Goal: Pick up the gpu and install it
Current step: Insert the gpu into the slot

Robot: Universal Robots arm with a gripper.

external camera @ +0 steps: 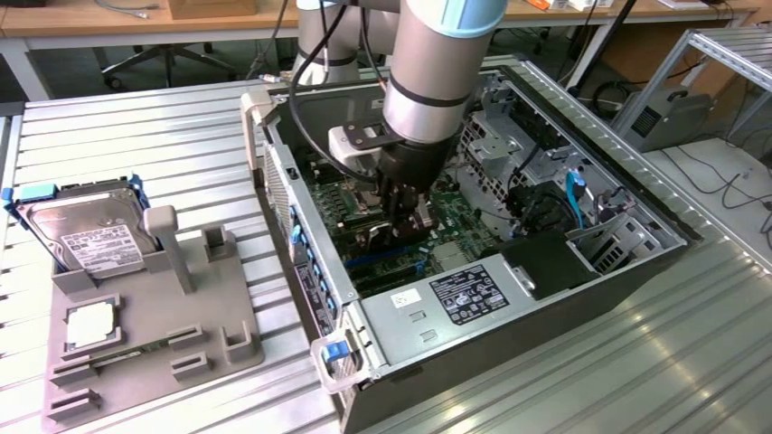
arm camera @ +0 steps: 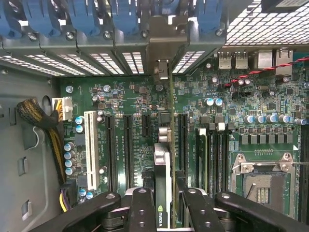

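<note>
At the exterior view's left, a grey plastic fixture tray (external camera: 181, 334) lies on the ribbed metal counter (external camera: 145, 145). A silver boxy hard drive with a white label (external camera: 90, 231) stands tilted at the tray's far end, and a small square silver processor chip (external camera: 90, 325) lies flat nearer the camera.

Just beside the tray sits the open black-and-silver computer case (external camera: 302, 271), with its green motherboard (external camera: 465, 221) exposed. The grey robot arm with a light-blue ring (external camera: 435, 63) reaches down into the middle of the case.

In the wrist view the black jaws are pinching the gpu, a slim black expansion card (arm camera: 161, 164) seen edge-on. One finger (arm camera: 142, 208) presses each face. The card stands upright over the motherboard's row of long black slots (arm camera: 128, 145). Its metal bracket end (arm camera: 161, 72) is up against the rear slot openings. Whether its edge is seated in a slot cannot be told.

Toward the exterior view's right, a black part and a blue cable (external camera: 573, 194) sit inside the case.
</note>
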